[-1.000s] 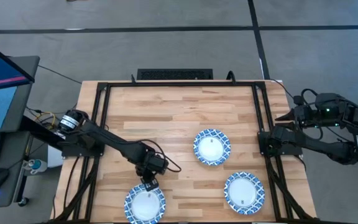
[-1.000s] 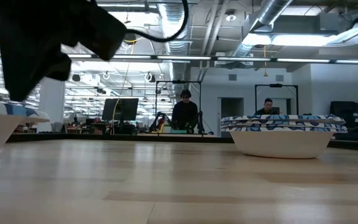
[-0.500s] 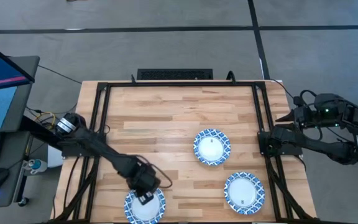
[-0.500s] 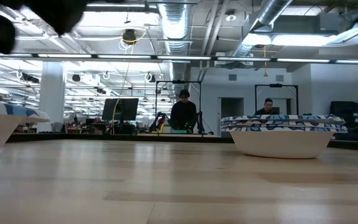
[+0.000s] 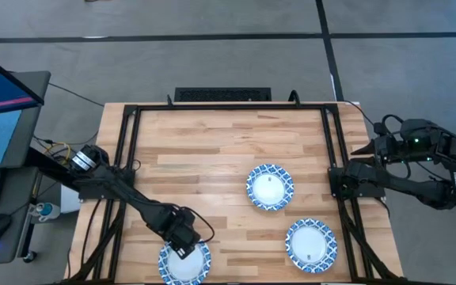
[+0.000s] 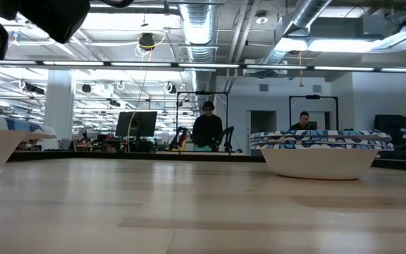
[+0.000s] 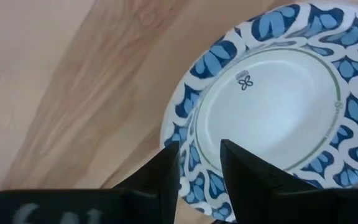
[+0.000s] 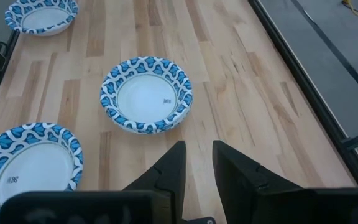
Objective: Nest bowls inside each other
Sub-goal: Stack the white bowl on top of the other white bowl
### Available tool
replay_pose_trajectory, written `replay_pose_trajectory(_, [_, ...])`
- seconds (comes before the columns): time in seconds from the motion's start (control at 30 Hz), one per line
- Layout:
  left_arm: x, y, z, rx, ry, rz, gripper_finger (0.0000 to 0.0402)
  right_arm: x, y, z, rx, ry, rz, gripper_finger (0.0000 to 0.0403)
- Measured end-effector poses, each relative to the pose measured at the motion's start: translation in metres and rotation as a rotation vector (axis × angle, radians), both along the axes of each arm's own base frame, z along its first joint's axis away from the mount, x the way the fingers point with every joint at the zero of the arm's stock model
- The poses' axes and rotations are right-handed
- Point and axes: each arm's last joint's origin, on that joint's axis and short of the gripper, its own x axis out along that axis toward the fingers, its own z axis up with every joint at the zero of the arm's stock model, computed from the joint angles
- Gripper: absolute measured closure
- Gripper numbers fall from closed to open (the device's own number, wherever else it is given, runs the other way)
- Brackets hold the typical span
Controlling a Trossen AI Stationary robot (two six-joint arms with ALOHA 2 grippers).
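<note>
Inside bowl (image 7: 272, 112) under left claw (image 7: 199, 163): small clover mark; claw open, astride rim.

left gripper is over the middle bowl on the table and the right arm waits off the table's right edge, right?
Not quite. The left gripper is over the bowl at the table's near-left corner, not the middle bowl, as the high view shows. The rest holds: the right arm waits off the table's right edge, with the right gripper facing the bowls.
</note>
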Motion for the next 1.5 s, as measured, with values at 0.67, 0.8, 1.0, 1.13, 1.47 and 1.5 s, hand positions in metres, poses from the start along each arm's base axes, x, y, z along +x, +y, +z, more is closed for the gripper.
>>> replay_pose_trajectory(0.67, [-0.008,-0.005,-0.015,-0.003,0.014,0.095,0.0295,-0.001,0.001,-0.002,-0.003,0.021,0.014,0.03])
replay_pose_trajectory(0.8, [-0.009,-0.004,-0.02,-0.011,0.01,0.078,0.0295,-0.001,0.001,-0.002,-0.008,0.022,0.019,0.03])
replay_pose_trajectory(1.0, [-0.012,-0.002,-0.021,0.007,0.04,0.026,0.0295,-0.001,0.001,-0.002,-0.008,0.022,0.019,0.03])
replay_pose_trajectory(1.13, [-0.014,-0.001,-0.021,0.026,0.055,0.021,0.0295,-0.001,0.001,-0.002,-0.008,0.022,0.019,0.03])
replay_pose_trajectory(1.47, [-0.013,-0.001,-0.021,0.026,0.037,0.026,0.0295,-0.001,0.001,-0.002,-0.008,0.022,0.019,0.03])
replay_pose_trajectory(1.5, [-0.013,-0.001,-0.021,0.032,0.034,0.026,0.0295,-0.001,0.001,-0.002,-0.008,0.022,0.019,0.03])
